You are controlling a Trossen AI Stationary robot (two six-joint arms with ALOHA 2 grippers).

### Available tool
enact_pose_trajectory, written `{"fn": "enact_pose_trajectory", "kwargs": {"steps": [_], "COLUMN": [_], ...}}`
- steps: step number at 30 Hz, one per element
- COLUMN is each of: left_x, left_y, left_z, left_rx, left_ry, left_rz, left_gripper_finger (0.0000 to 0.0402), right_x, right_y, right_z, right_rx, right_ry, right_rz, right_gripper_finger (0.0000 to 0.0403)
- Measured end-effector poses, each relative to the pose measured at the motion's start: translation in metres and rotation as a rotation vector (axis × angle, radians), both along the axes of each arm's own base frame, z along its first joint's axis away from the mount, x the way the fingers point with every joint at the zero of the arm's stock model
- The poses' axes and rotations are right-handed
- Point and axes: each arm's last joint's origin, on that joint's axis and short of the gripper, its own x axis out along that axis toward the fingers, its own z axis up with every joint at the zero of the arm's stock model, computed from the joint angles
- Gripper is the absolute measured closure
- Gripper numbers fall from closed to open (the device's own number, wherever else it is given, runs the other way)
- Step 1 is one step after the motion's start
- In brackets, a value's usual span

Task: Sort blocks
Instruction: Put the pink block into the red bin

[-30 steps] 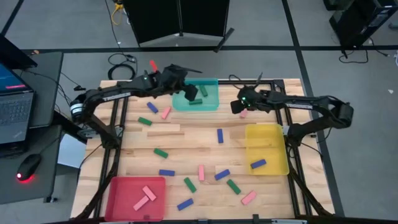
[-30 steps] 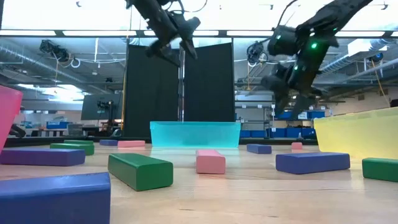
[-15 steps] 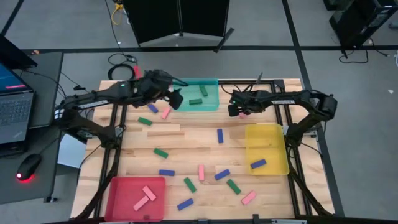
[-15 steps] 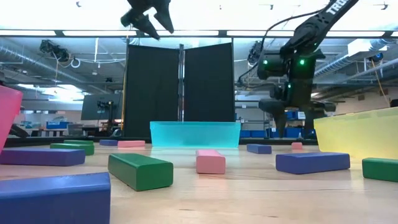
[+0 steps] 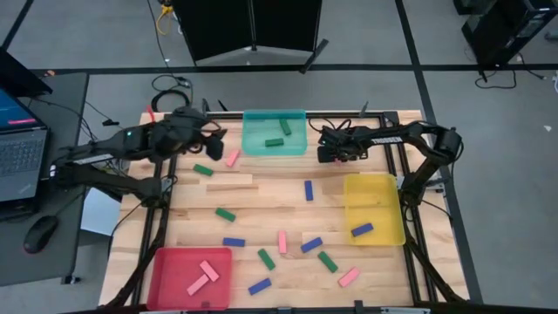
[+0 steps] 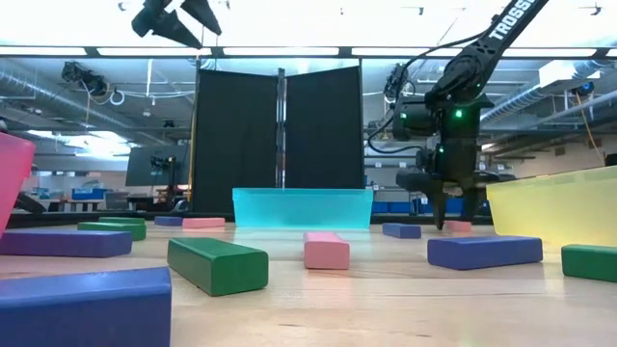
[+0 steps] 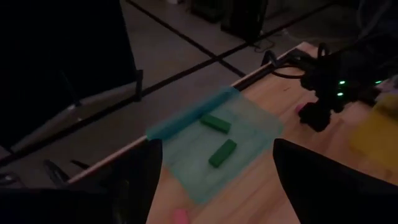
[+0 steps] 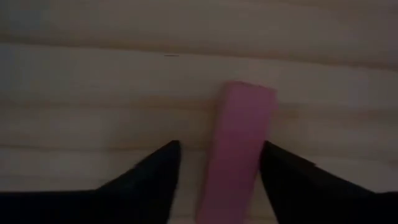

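Across the wooden surface [image 5: 261, 196] strewn with blocks, the right hand [image 8: 217, 180] straddles a pink block [image 8: 239, 146] lying flat near the far edge beside the teal tray [image 5: 274, 134], fingers apart; closing off-centre could twist it loose.

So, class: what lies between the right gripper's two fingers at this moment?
In the right wrist view a pink block lies flat on the wooden table between the open right gripper; the fingers are not closed on it.
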Motion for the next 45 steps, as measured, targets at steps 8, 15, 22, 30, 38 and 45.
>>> {"fn": "enact_pose_trajectory", "kwargs": {"steps": [8, 15, 22, 30, 38, 45], "left_x": [-0.021, -0.028, -0.027, -0.023, -0.024, -0.025], "left_y": [-0.014, -0.017, -0.017, -0.016, -0.016, -0.019], "left_z": [-0.015, -0.024, -0.023, -0.024, -0.022, -0.016], "left_rx": [-0.014, -0.045, -0.046, -0.065, -0.131, -0.158], "left_ry": [-0.123, -0.156, -0.175, -0.168, -0.219, -0.28], "left_rz": [-0.098, -0.099, -0.098, -0.13, -0.196, -0.269], "left_gripper_finger": [0.009, 0.009, 0.009, 0.009, 0.009, 0.009], "right_x": [0.0, 0.001, 0.034, 0.096, 0.161, 0.224], "right_y": [0.001, 0.01, 0.047, 0.133, 0.22, 0.289], "right_z": [0.002, 0.016, 0.065, 0.082, 0.066, 0.068], "right_rx": [-0.016, -0.103, -0.381, -0.631, -0.725, -0.803], "right_ry": [0.006, -0.013, -0.319, -0.779, -1.03, -1.088], "right_rz": [0.02, 0.073, 0.269, 0.517, 0.66, 0.828], "right_gripper_finger": [0.0292, 0.0292, 0.0292, 0.0292, 0.0292, 0.0292]}}
